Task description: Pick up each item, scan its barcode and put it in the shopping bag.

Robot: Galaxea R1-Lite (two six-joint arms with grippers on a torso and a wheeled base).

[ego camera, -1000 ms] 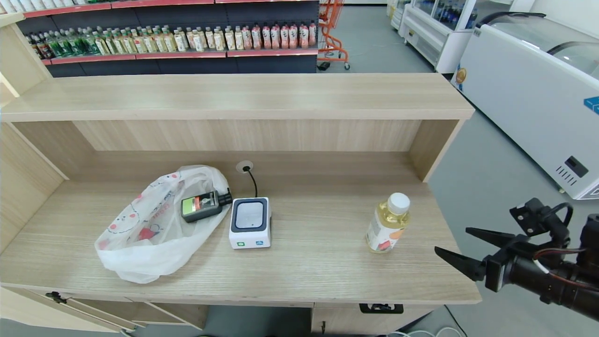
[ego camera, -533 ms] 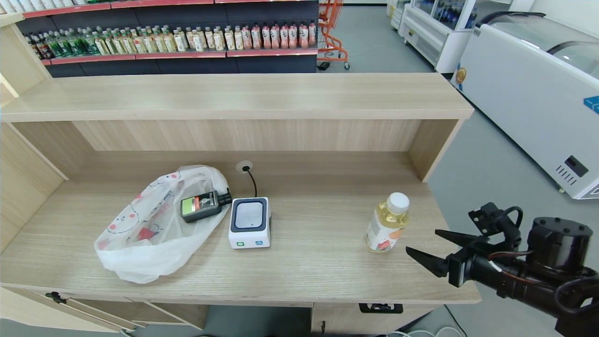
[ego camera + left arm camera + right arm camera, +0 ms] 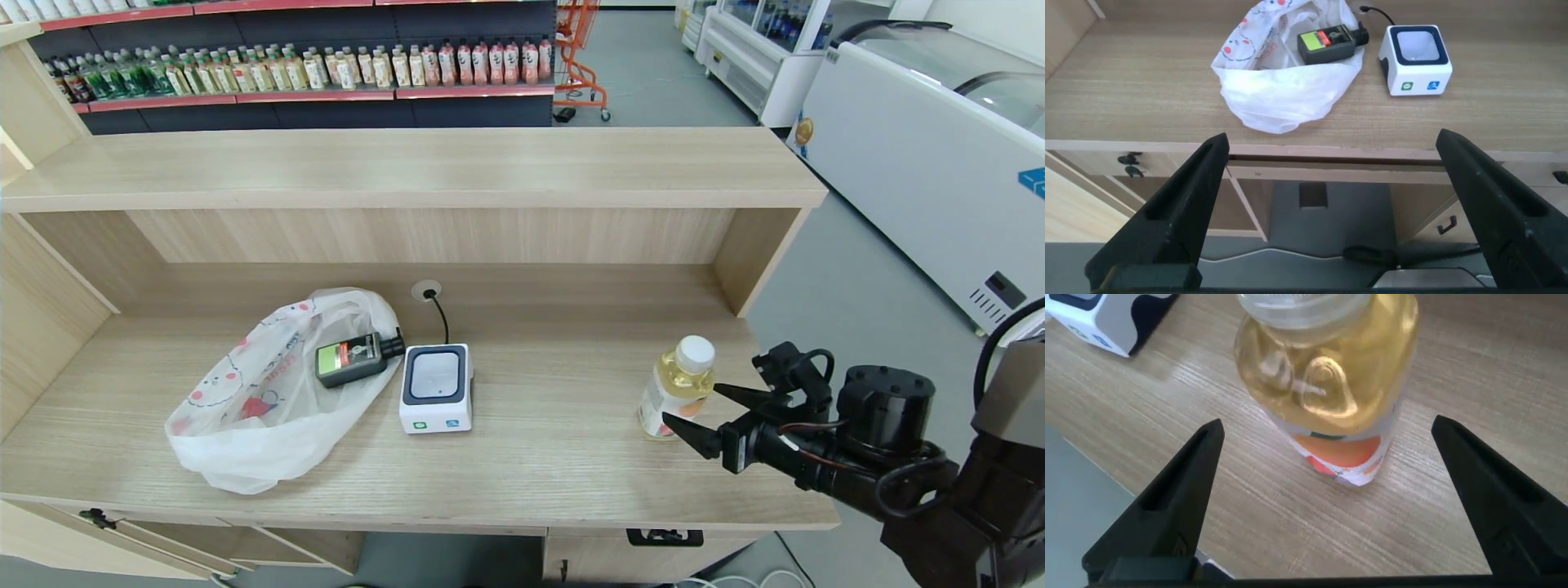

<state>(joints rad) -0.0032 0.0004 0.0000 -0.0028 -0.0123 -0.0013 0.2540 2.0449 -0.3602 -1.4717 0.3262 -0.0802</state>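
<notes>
Wooden counter: carries every item. Shopping bag: lies open on the counter's left part. Right gripper: fingers spread, one either side of the yellow-drink bottle, without contact. Left gripper: fingers spread, holding nothing, off the counter's front edge. Scanner: just right of the bag. Yellow-drink bottle: upright, at the counter's right. Dark flat bottle: lying at the bag's mouth

The black right gripper has come in from beyond the right edge of the light wooden counter, its spread fingers now flanking the clear white-capped plastic bottle of yellow liquid near that edge.
</notes>
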